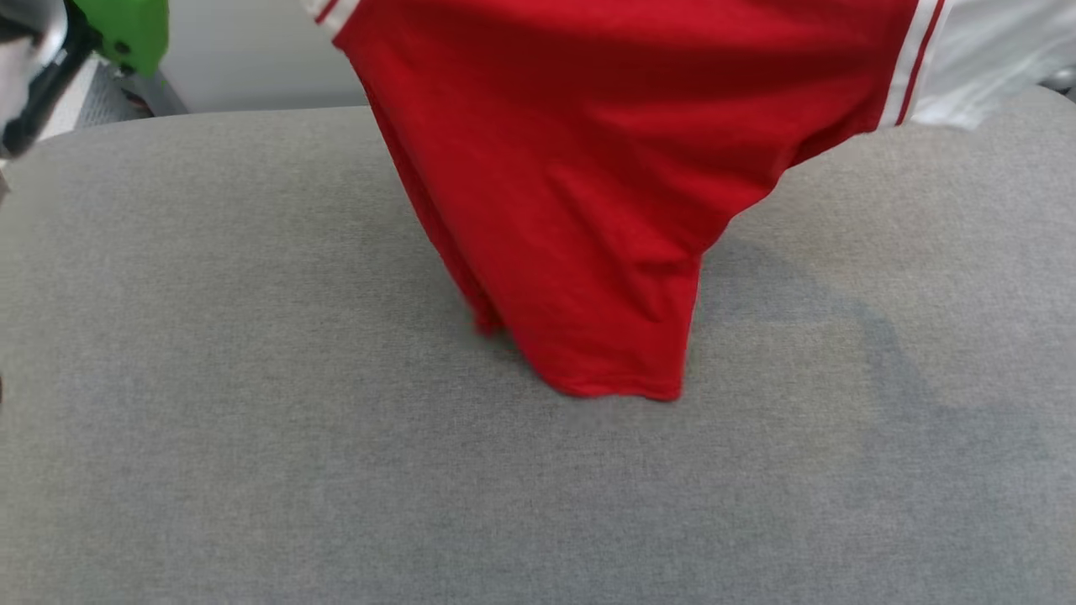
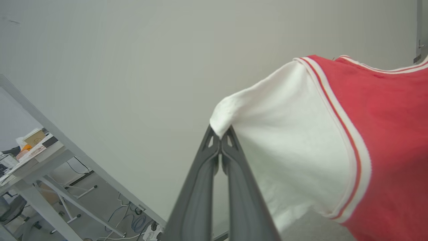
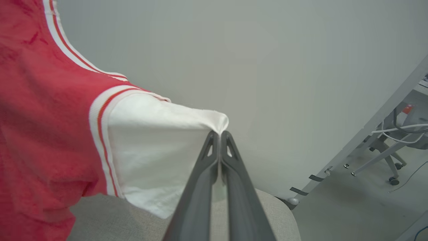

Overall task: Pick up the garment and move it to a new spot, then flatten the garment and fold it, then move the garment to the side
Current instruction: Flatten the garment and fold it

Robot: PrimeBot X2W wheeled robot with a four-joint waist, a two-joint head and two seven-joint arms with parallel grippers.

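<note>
The garment (image 1: 588, 168), a red shirt with white sleeves and striped trim, hangs in the air over the grey cushioned surface (image 1: 252, 420). Its lower hem touches the surface near the middle of the head view. In the left wrist view my left gripper (image 2: 220, 135) is shut on the tip of one white sleeve (image 2: 284, 140). My right gripper (image 3: 220, 134) is shut on the tip of the other white sleeve (image 3: 157, 147). The red body (image 2: 394, 134) sags between the two grips. Any print on the shirt is hidden.
A pale wall stands behind the surface. A green-and-black object (image 1: 126, 34) sits at the upper left of the head view. The left wrist view shows a cluttered desk (image 2: 30, 147) with cables below; the right wrist view shows a chair base (image 3: 384, 160) on the floor.
</note>
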